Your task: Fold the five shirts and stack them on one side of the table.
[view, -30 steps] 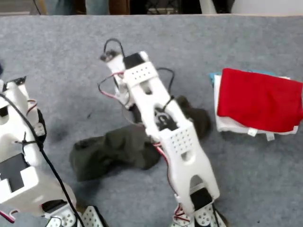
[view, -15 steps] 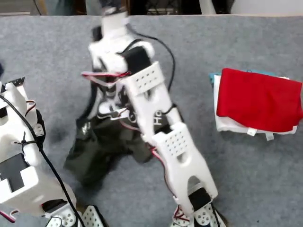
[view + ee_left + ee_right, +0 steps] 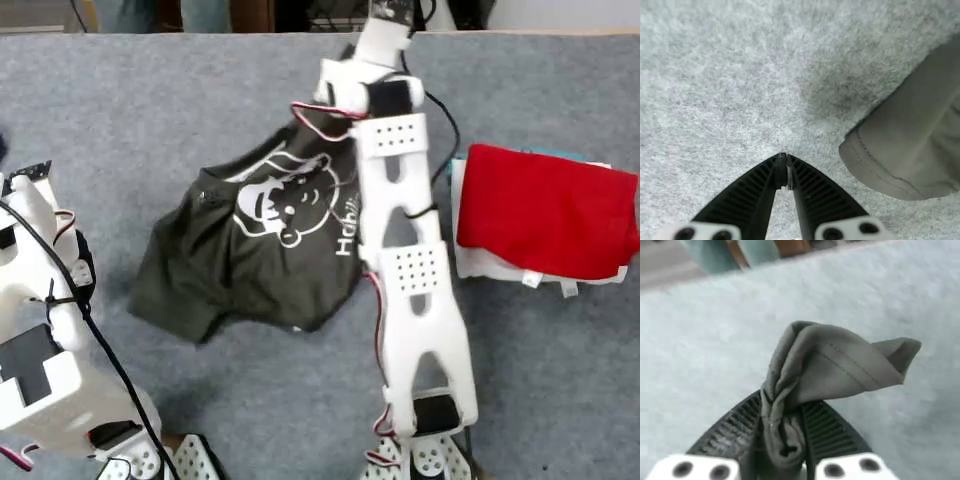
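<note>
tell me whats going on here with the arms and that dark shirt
The right gripper is shut on a bunched edge of the dark shirt, holding it up near the table's far edge. The rest of the shirt lies spread out, white print facing up. The left gripper is shut and empty, low over the table beside the shirt's hem. A red shirt tops a folded pile on the right arm's side.

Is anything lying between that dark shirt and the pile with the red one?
No loose object. Only the right arm, whose claw grips the dark shirt, stands between it and the pile.
</note>
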